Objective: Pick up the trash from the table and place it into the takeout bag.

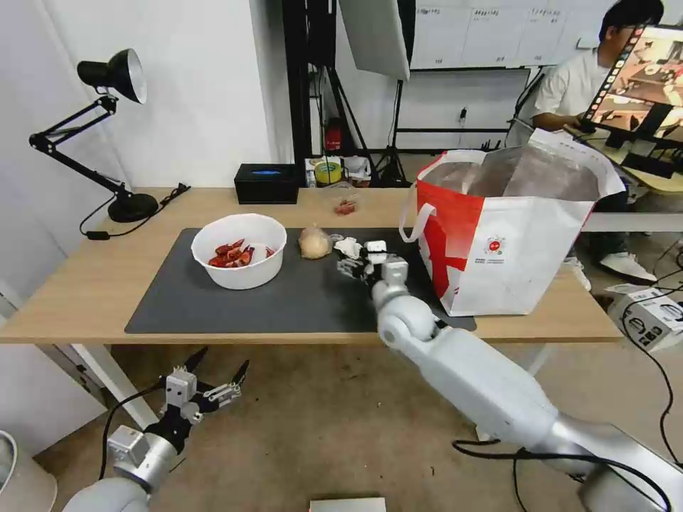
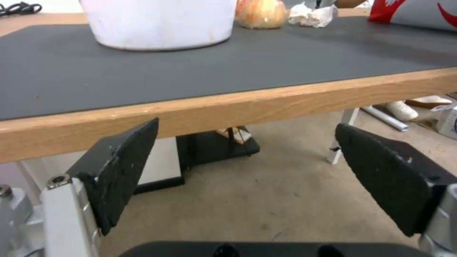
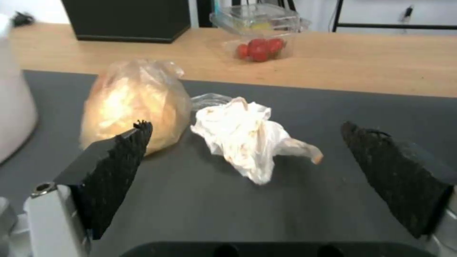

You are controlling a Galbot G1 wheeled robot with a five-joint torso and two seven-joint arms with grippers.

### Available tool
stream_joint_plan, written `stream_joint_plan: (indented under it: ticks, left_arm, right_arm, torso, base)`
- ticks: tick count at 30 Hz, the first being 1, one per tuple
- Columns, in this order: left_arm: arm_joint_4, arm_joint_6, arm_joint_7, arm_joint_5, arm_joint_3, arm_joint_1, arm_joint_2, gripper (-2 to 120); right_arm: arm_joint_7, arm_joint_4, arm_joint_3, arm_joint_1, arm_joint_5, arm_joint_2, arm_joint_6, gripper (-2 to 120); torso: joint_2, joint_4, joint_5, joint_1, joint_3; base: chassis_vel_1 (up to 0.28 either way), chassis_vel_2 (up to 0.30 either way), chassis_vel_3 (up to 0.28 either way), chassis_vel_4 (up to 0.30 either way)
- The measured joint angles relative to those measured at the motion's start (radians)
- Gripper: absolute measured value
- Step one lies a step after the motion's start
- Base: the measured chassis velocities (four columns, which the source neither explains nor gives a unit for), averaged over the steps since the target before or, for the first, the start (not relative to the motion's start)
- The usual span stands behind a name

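A: Head view first, from the left. What sits at the far left?

B: A black desk lamp (image 1: 107, 128) stands on the table (image 1: 85, 284), off the dark grey mat (image 1: 284, 299). Below the table's front edge hangs the left gripper (image 1: 217, 366), jaws spread wide and holding nothing.

A: Does its wrist view agree?

B: Yes. Its two black pads (image 2: 121, 171) stand far apart with bare floor between them, below the wooden edge.

A: Next on the mat?

B: The white bowl (image 1: 240, 250) with red scraps inside, on the mat's left half. Behind it, off the mat, a black box (image 1: 267, 183). Right of the bowl lies the beige wrapped lump (image 1: 314, 242), and just beside that the crumpled tissue (image 1: 347, 247).

A: Touching?

B: In the right wrist view the lump (image 3: 135, 107) and tissue (image 3: 242, 137) look very close; I cannot tell if they touch.

A: And the right gripper?

B: The right gripper (image 3: 247, 160) is low over the mat, just short of the tissue, jaws wide and empty, the tissue lined up between them.

A: Farther back?

B: The clear tray of tomatoes (image 3: 259, 46) on bare wood behind the mat.

A: And the right end?

B: The takeout bag (image 1: 505, 242) stands upright with its mouth open, partly on the mat's right edge.
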Motion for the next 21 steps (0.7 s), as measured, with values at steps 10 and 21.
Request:
stream_joint_plan:
  ticks: [10,21]
  left_arm:
    - [0.005,-0.002,0.0,-0.008,-0.001,-0.004,0.016,100]
    - [0.007,-0.006,0.005,-0.007,-0.003,0.004,0.025,100]
  right_arm:
    - [0.0,-0.176,-0.019,0.069,-0.012,0.074,-0.014,100]
    - [-0.051,-0.32,-0.029,0.137,-0.003,0.148,-0.026,100]
  torso:
    - [0.0,-0.0003,0.0,0.0,0.0]
    - [0.0,-0.0002,0.0001,0.0,0.0]
  base:
    - [0.0,0.0,0.0,0.0]
    - [0.0,0.0,0.0,0.0]
